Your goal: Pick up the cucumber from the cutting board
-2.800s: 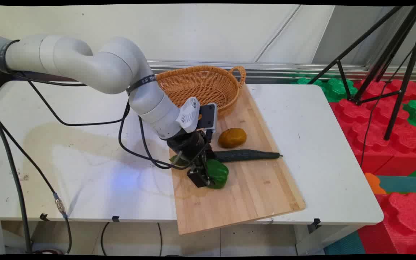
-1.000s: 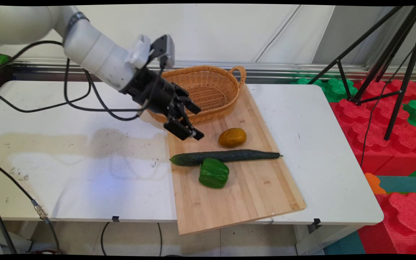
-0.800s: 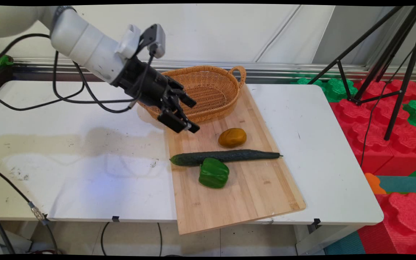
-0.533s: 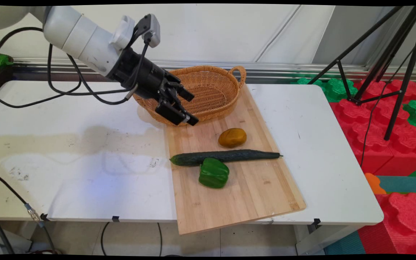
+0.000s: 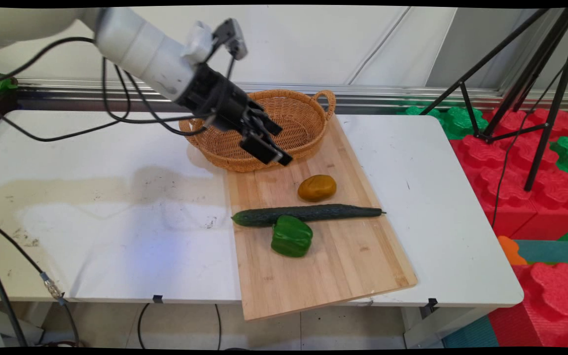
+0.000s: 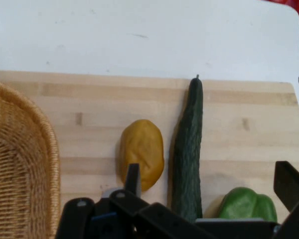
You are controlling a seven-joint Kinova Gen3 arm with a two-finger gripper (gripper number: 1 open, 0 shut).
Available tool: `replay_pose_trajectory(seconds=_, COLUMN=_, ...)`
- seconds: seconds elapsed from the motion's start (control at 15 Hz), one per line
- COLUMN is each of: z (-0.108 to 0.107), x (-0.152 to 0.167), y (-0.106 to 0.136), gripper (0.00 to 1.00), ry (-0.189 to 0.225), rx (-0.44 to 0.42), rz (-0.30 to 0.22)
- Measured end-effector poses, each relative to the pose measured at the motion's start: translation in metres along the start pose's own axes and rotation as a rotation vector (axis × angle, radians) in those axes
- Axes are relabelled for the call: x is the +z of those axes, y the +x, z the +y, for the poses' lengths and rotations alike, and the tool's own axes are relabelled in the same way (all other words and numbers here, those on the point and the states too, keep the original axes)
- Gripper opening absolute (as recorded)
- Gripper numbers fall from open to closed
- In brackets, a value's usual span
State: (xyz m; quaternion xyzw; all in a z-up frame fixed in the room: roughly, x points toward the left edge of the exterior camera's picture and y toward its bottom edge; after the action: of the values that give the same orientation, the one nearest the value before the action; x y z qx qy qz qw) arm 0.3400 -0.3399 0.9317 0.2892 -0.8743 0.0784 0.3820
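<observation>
The gripper point(image 5: 274, 145) is hanging empty, fingers spread, over the near rim of the wicker basket point(image 5: 303, 125). The potato point(image 5: 317, 188), cucumber point(image 5: 308, 214) and green pepper point(image 5: 291, 236) are lying on the wooden board point(image 5: 343, 266).

Woven wicker basket point(image 5: 284, 123), rough. Pale wooden board point(image 5: 333, 256), smooth, visible grain. Cucumber point(image 5: 313, 213) dark, bumpy, matt. Green pepper point(image 5: 291, 236) glossy. Potato point(image 5: 317, 188) dull-skinned. Table point(image 5: 116, 222) white, scuffed, stained.
</observation>
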Motion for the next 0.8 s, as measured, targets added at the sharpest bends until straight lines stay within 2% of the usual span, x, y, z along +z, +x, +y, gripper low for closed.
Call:
replay_pose_trajectory(seconds=0.33, z=0.004, x=0.053, y=0.007, gripper=1.0, ry=-0.015, rx=-0.017, rz=-0.08)
replay_pose_trajectory(seconds=0.8, z=0.006, x=0.105, y=0.011, gripper=1.0, ry=-0.003, rx=-0.038, rz=-0.17)
